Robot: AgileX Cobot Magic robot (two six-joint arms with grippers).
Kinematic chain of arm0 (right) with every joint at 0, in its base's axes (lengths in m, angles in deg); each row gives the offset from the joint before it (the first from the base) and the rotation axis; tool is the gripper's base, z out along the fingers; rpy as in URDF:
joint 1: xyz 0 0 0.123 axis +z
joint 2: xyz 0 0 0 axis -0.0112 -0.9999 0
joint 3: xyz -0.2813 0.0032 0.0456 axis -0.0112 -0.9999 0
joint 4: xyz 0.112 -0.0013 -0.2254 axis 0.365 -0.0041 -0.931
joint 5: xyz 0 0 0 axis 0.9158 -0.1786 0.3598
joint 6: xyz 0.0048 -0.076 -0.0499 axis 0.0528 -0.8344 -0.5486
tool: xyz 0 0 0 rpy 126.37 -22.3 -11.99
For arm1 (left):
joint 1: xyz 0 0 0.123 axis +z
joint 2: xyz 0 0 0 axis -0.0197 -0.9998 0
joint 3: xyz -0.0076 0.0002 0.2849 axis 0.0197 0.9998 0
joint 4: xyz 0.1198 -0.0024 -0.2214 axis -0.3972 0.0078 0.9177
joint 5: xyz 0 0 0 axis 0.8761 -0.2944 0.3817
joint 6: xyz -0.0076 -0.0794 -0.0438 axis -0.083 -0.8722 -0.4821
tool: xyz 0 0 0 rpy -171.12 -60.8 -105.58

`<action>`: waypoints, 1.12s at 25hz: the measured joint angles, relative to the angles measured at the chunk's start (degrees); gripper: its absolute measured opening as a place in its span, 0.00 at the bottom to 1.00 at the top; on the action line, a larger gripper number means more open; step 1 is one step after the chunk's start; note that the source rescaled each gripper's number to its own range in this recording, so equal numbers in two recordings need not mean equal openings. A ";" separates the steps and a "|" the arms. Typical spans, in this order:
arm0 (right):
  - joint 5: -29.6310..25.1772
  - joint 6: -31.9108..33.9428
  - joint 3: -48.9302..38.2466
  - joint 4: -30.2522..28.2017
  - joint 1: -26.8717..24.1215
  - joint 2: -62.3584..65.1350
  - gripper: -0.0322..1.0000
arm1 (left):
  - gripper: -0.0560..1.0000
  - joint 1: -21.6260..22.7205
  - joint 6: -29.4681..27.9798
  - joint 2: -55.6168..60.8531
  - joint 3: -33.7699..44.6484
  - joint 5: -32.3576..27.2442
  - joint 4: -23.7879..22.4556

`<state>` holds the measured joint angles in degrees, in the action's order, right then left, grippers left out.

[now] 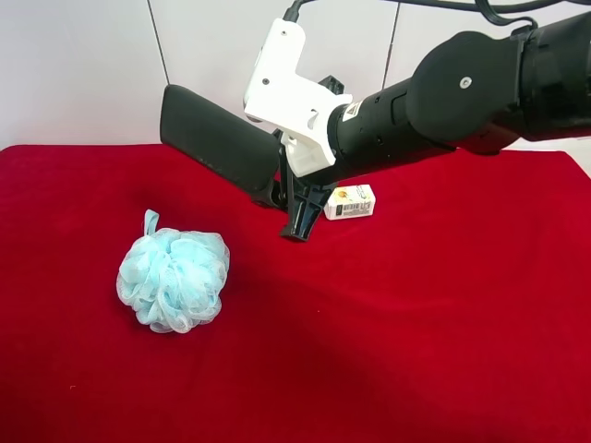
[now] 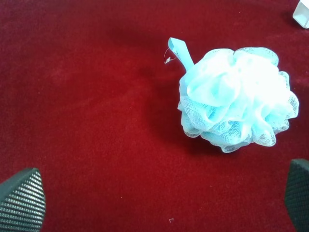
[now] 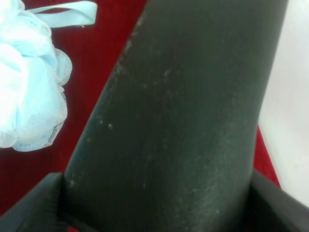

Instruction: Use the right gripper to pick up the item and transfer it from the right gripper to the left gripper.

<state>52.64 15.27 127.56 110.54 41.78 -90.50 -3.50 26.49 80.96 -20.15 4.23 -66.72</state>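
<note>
You are looking at a table covered with a soft red cloth (image 1: 434, 360). A fluffy light-blue mesh pouf (image 1: 174, 280) with a ribbon loop (image 1: 150, 221) is lying on it, toward the exterior high view's left. A small white printed box (image 1: 350, 201) is resting farther back, well apart from the pouf.

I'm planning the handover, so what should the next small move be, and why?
Probably bring the left gripper up toward the free end of the dark case. The right gripper holds it by one end, above the red cloth. The left gripper's jaws stand open and empty, looking down on the blue mesh pouf.
</note>
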 joint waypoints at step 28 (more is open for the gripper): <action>3.64 0.05 0.00 0.61 0.06 0.00 0.03 | 1.00 0.00 0.00 0.00 0.00 0.00 0.00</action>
<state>56.29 15.32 127.56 111.15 41.84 -90.50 -3.50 26.49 80.96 -20.15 4.23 -66.72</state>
